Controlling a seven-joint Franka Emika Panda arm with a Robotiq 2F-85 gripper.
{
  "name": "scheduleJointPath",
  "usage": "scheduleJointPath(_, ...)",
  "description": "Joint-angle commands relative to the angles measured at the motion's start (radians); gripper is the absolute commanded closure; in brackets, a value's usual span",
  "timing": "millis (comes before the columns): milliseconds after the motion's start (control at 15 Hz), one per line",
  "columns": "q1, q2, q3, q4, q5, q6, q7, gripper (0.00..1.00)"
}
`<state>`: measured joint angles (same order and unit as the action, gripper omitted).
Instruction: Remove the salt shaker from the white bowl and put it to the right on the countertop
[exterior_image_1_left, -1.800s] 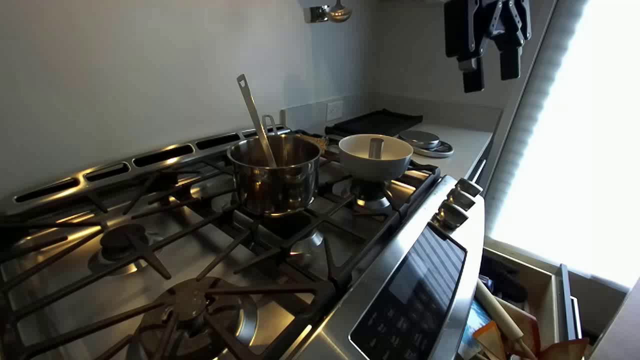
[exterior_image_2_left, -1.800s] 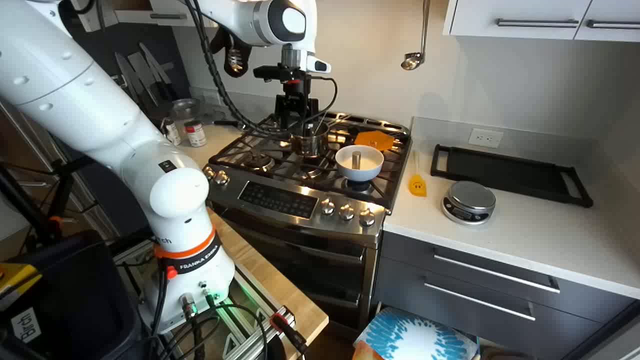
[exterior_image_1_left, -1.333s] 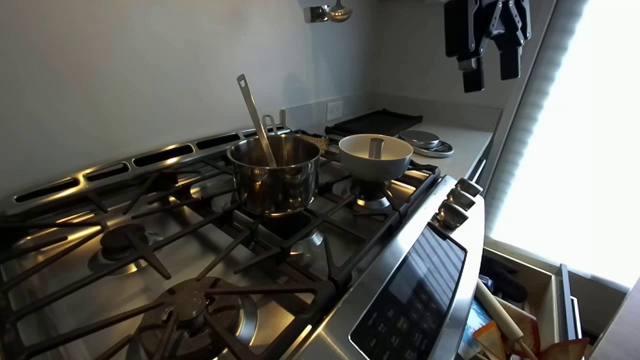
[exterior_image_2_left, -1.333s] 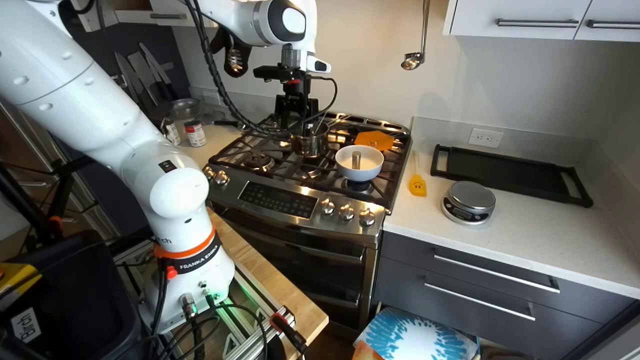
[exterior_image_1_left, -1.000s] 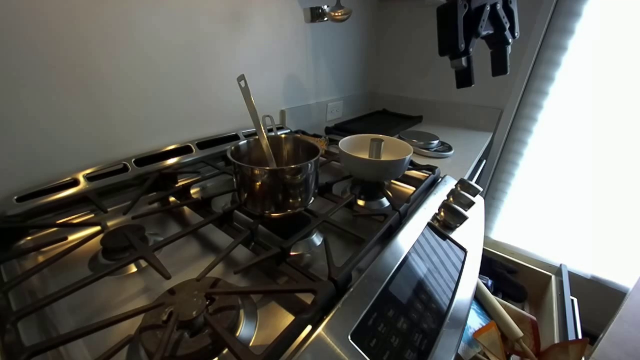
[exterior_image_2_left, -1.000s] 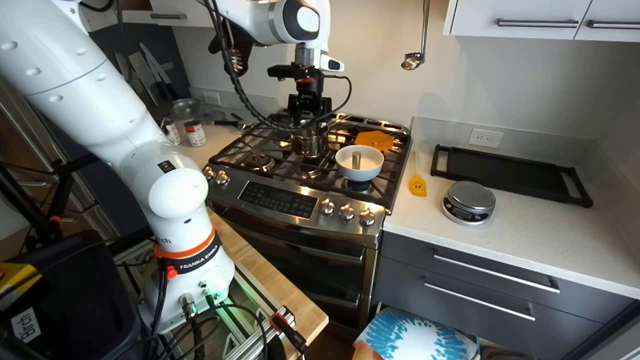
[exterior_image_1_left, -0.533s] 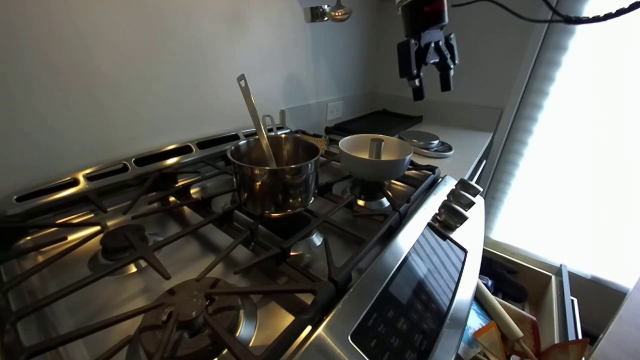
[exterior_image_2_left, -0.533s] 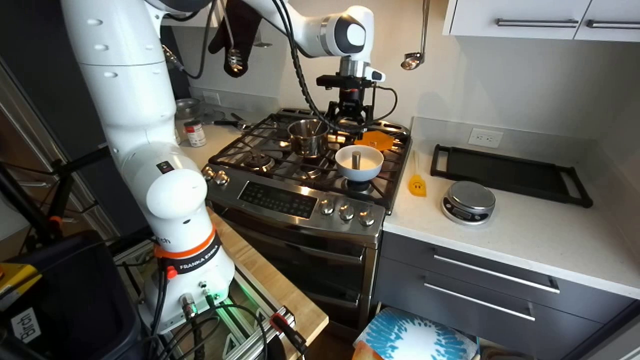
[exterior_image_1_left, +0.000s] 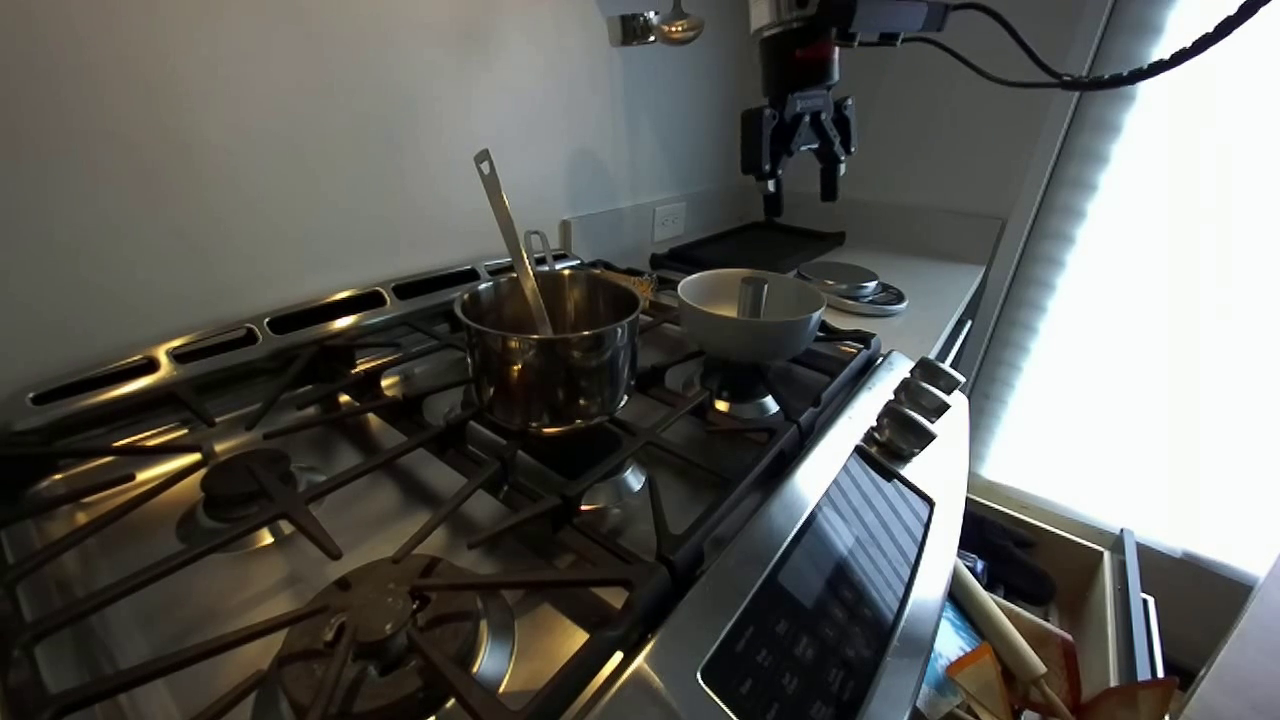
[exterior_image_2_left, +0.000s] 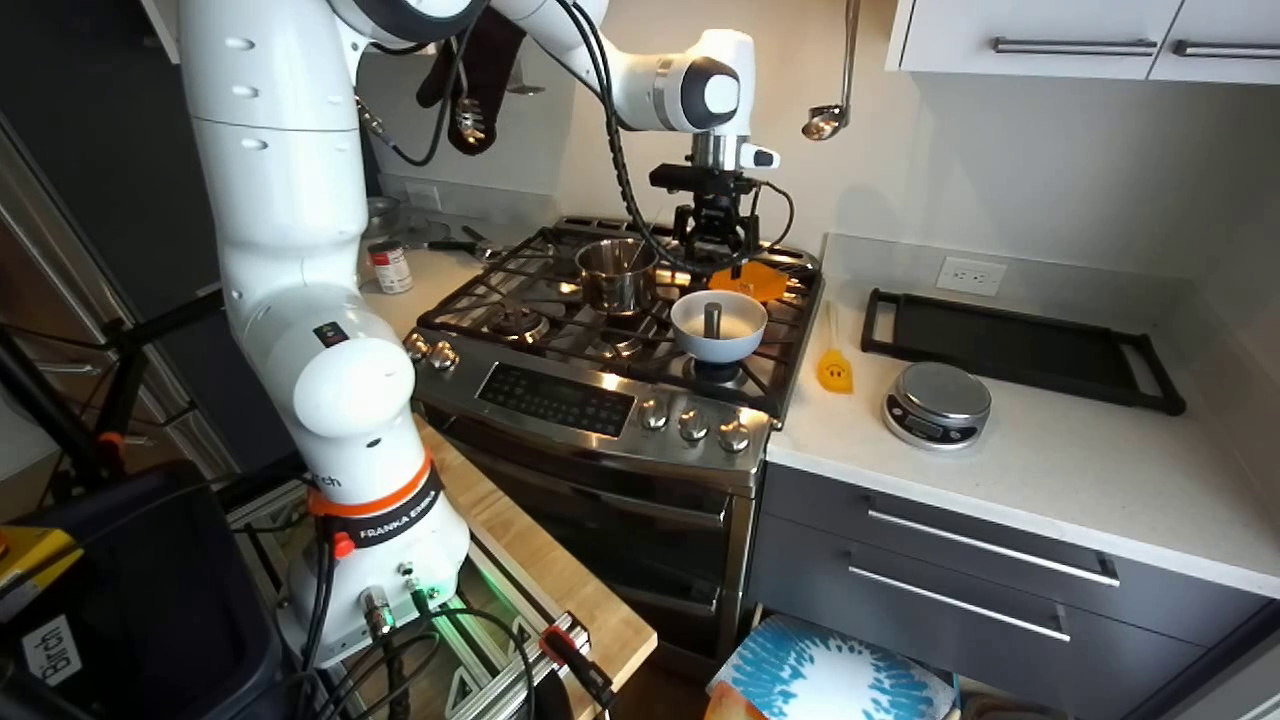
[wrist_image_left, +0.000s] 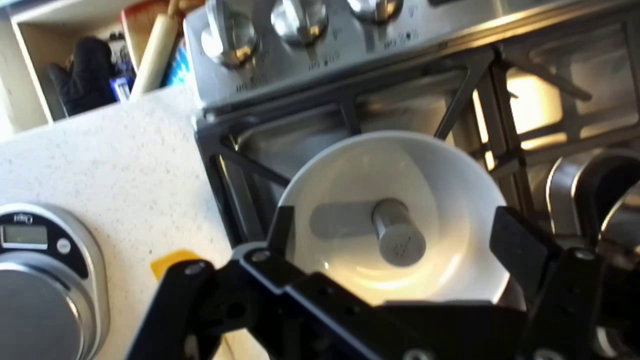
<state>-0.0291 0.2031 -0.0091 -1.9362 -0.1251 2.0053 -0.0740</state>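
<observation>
The salt shaker (exterior_image_1_left: 753, 298) is a small steel cylinder standing in the white bowl (exterior_image_1_left: 750, 335) in both exterior views, where the shaker (exterior_image_2_left: 712, 320) rises just above the rim of the bowl (exterior_image_2_left: 718, 348). The bowl rests on the stove grate. My gripper (exterior_image_1_left: 801, 197) is open and empty, pointing down above the bowl; it also shows in an exterior view (exterior_image_2_left: 715, 258). In the wrist view, the shaker's perforated top (wrist_image_left: 401, 245) lies between the open fingers (wrist_image_left: 392, 225), apart from both. The pale countertop (exterior_image_2_left: 1060, 470) lies beside the stove, also in the wrist view (wrist_image_left: 145, 175).
A steel pot (exterior_image_1_left: 555, 380) with a tall utensil handle stands beside the bowl. On the countertop are a kitchen scale (exterior_image_2_left: 940, 400), a black tray (exterior_image_2_left: 1010, 355) and a yellow-orange spatula (exterior_image_2_left: 835, 370). An orange mat (exterior_image_2_left: 748, 281) lies behind the bowl. A ladle (exterior_image_2_left: 825, 122) hangs on the wall.
My gripper has moved from above the pot area across to above the bowl, staying open and now somewhat lower. The shaker and the bowl have not moved.
</observation>
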Motion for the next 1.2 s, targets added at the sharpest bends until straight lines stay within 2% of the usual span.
scheduleJointPath(0,-0.004,-0.004,-0.001,-0.088,0.019,0.249,-0.011,0.0)
scheduleJointPath(133,-0.016,0.018,0.008,-0.097,0.094,0.284,-0.047,0.0)
scheduleJointPath(333,-0.016,0.042,0.012,-0.111,0.15,0.297,-0.073,0.0)
scheduleJointPath(867,-0.03,0.127,0.013,-0.114,0.163,0.374,-0.135,0.0)
scheduleJointPath(933,-0.032,0.136,0.014,-0.115,0.163,0.382,-0.139,0.02)
scheduleJointPath(1000,-0.033,0.144,0.015,-0.115,0.162,0.393,-0.147,0.27)
scheduleJointPath(1133,-0.038,0.155,0.021,-0.118,0.17,0.426,-0.162,0.27)
